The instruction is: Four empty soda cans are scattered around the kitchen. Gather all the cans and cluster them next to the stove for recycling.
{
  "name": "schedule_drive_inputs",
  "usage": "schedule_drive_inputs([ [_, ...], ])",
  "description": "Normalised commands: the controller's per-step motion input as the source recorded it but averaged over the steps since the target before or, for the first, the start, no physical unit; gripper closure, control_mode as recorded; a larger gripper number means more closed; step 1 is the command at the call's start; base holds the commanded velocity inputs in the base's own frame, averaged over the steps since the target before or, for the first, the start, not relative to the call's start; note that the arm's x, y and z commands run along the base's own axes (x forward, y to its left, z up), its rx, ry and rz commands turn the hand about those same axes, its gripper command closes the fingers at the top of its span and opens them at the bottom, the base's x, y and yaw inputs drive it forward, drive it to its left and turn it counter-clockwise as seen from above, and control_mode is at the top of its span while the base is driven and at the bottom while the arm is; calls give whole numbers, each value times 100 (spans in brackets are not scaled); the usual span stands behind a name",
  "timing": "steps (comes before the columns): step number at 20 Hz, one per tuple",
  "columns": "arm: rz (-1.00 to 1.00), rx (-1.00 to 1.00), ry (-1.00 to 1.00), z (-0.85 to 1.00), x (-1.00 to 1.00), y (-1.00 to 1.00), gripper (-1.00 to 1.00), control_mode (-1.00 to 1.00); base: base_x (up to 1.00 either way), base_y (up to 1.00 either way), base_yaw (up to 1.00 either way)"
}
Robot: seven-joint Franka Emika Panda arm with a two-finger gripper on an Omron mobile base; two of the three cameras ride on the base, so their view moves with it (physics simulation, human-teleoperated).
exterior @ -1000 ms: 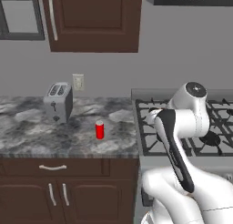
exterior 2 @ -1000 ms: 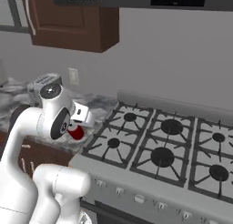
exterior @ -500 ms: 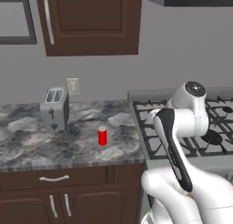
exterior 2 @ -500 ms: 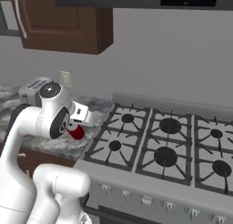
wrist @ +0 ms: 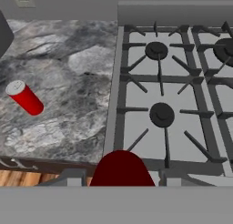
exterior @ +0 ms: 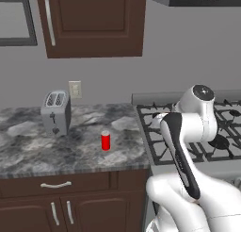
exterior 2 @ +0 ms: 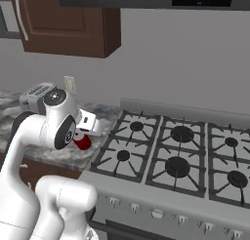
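Note:
One soda can (exterior: pixel 106 141) stands upright on the marble counter, a short way left of the stove (exterior: pixel 155 132); in the hand view this can (wrist: pixel 25 98) shows at the left. My gripper (wrist: pixel 120 175) is shut on a second soda can (wrist: pixel 120 170), whose dark red body rises between the finger tips. It hangs over the front edge where the counter meets the stove (wrist: pixel 168 82). In the right base view the held can (exterior 2: pixel 83 142) shows just under the hand, left of the stove (exterior 2: pixel 180 151).
A silver toaster (exterior: pixel 55 112) stands at the back left of the grey marble counter (exterior: pixel 28 151), under a wall outlet (exterior: pixel 74 89). Dark wood cabinets hang above and sit below. The toaster (exterior 2: pixel 36 92) also shows behind my arm.
Both base views have shifted a little, so the camera moved with the base. The arm keeps its pose with the can in its grip, and the counter can has not moved.

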Motion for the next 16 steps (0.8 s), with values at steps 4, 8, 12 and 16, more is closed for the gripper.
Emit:
schedule_drive_inputs([
  [4,0,-1,7,-4,13,11,100,-100,0,0,0],
  [8,-22,-9,34,-26,100,74,100,-100,0,0,0],
  [12,-14,-3,22,-5,86,28,100,-100,0,0,0],
  [16,0,2,7,-5,66,-20,100,-100,0,0,0],
])
